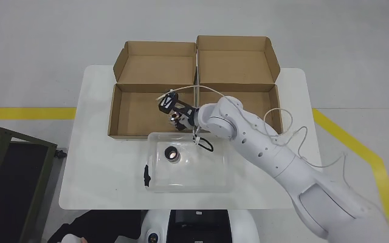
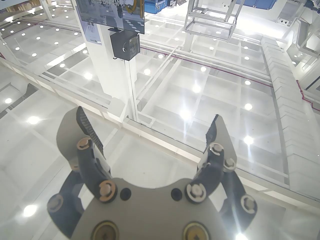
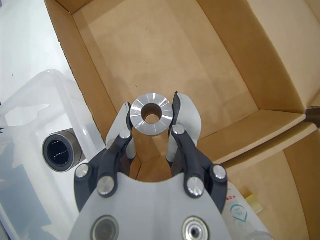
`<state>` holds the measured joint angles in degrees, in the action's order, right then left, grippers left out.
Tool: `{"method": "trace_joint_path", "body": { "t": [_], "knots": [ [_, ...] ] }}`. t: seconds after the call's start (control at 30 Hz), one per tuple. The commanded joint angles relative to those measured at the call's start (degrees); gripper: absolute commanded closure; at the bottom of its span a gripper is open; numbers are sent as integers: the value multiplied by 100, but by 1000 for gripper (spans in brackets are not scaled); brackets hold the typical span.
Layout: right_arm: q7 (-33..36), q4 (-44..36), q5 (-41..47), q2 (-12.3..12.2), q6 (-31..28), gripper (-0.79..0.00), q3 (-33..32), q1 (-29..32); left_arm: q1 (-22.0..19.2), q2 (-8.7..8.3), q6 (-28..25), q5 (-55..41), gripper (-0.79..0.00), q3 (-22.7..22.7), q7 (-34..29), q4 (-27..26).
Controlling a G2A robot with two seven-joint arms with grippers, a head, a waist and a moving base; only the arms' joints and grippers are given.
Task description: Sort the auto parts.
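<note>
The right arm stretched from the robot's right side across the bench (image 1: 97, 158) toward its middle, elbow bent and wrist tipped downward. Its pincer, the right pincer (image 3: 151, 114), was pinching a short silver metal bushing (image 3: 136, 112) by its sides, the bored end face turned toward the wrist camera. The bushing hung above the near part of the left cardboard box (image 3: 162, 51), close to that box's front wall and off its brown floor. In the top view this pincer (image 1: 178, 119) sat over the inside of the left box (image 1: 137, 112), just past the far rim of a clear plastic bin (image 1: 225, 182).

The right cardboard box (image 1: 243, 100) stood touching the left one, both with lids folded back.

Inside the bin stood a linear bearing (image 3: 61, 150) on end, dark bore showing, and in the top view a small black part (image 1: 146, 176) lay at the bin's left wall.

The left pincer (image 2: 148, 114) pointed up toward the ceiling, its toothed fingers (image 2: 90, 131) spread wide with nothing between them.
</note>
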<state>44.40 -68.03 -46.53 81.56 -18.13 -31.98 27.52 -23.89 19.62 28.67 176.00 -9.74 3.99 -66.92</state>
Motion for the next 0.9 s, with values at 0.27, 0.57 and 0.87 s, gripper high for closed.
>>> {"method": "trace_joint_path", "body": {
  "t": [0.27,0.57,0.87],
  "knots": [
    [112,334,28,143,-71,-203,16,-75,0,0,0,0,-785,0,0,0],
    [178,419,-27,212,-118,-320,-36,-65,0,0,0,0,-785,0,0,0],
    [149,50,-169,190,-157,-345,-237,33,0,0,0,0,-785,0,0,0]
  ]
}}
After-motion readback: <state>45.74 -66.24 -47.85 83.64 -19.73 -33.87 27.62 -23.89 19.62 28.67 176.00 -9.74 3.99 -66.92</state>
